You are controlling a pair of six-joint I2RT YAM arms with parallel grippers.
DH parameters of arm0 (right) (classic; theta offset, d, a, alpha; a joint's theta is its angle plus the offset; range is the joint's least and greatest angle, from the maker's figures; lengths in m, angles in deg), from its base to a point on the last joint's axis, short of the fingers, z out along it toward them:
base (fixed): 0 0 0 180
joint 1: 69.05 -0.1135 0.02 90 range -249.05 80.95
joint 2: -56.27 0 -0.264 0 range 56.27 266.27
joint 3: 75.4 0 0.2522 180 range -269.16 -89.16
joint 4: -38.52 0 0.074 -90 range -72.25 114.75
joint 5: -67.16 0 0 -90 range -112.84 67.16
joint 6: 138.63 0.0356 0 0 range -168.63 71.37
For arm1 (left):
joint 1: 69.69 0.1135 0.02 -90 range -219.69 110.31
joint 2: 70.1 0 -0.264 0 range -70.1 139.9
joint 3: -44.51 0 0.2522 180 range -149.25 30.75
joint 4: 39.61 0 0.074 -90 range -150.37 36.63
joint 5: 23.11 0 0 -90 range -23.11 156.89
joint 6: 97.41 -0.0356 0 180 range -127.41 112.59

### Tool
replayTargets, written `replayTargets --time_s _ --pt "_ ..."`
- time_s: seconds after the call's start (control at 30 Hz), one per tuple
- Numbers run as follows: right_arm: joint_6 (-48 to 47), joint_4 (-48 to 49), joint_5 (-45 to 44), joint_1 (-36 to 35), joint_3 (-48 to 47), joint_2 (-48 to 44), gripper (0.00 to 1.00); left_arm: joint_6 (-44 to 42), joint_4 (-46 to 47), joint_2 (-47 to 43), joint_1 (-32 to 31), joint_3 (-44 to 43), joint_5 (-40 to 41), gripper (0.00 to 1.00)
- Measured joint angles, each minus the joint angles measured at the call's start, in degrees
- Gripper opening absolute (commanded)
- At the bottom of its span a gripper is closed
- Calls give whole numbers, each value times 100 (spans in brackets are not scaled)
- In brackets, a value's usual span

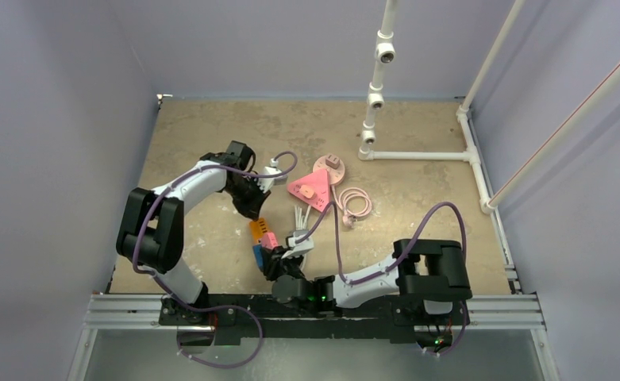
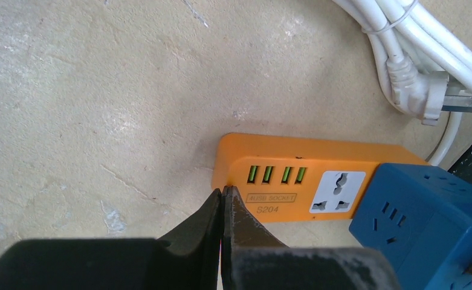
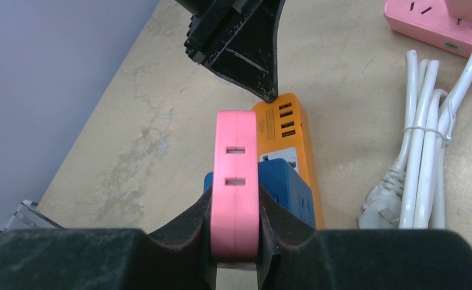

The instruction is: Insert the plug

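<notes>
My right gripper (image 3: 235,241) is opening around a pink plug adapter (image 3: 236,175), held just above a blue cube adapter (image 3: 284,187) that sits on an orange power strip (image 3: 290,130). In the top view the pink adapter (image 1: 270,240) is over the strip (image 1: 258,229) near the table's front. My left gripper (image 2: 223,193) is shut and empty, its tips pressing on the end of the orange strip (image 2: 281,181) beside the green USB ports; the blue cube (image 2: 426,217) is at the right. The left gripper (image 1: 252,205) shows in the top view too.
A bundled white cable with a plug (image 3: 420,175) lies right of the strip. A pink triangular power strip (image 1: 310,189) and a coiled pink cable (image 1: 354,202) lie further back. A white pipe frame (image 1: 417,155) stands at the back right.
</notes>
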Motion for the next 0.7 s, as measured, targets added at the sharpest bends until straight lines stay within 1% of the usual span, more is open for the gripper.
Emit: replayTargets --time_s 0.13,0.2,0.27,0.37,0.53,0.7 --pt "127 -426 70 -52 -74 -83 40 -11 -50 -17 20 -7 61 0" --pt "111 -640 114 -81 -164 -120 49 -15 -72 -31 55 -9 85 0" --pt "74 -793 173 -94 -243 -153 54 -37 -105 -55 120 -9 142 0" --pt "-9 -1062 258 -131 -376 -188 56 -72 -181 -70 238 -4 297 0" --pt "-306 -1744 538 -136 -557 -380 58 -144 -258 -151 269 0 282 0" --pt "-601 -2485 942 -136 -673 -743 58 -170 -249 -363 269 74 184 0"
